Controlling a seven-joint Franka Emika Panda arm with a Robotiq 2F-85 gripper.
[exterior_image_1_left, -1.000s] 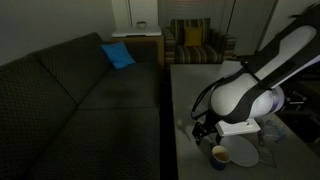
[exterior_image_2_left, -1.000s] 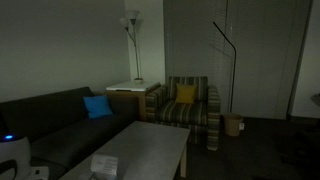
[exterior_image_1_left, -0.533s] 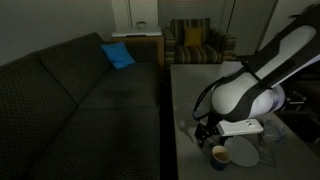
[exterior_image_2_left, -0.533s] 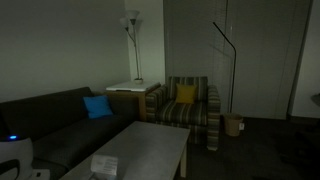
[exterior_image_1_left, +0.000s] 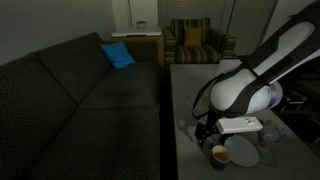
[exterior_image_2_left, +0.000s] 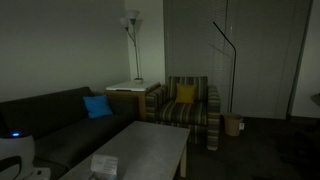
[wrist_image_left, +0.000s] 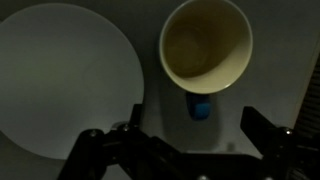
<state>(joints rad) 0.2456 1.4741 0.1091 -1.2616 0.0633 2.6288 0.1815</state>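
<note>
The tool of a single robot arm hangs over a grey worktop in a dim living room, its two fingers spread as wide as they go and holding nothing. Seen from the wrist view, one blue cup stands upright just ahead of the tool, on the line that runs between the fingers. Its round mouth faces straight up at the camera, so it has no long axis to speak of. A small blue part, seemingly its handle, juts from the side nearest the tool. One white plate lies flat just beside the cup, apart from it by a narrow strip of worktop and off to one side of the tool's line.

In an exterior view the tool sits above and close to the cup, near the worktop's left edge, with the plate next to it. The white arm arches up behind them.

Beyond the worktop runs one long dark sofa with one blue pillow. Past it stands one striped armchair with a yellow cushion, beside a side table. Two floor lamps, an upright one and an arched one, rise at the back wall, and one small bin stands by the armchair.
</note>
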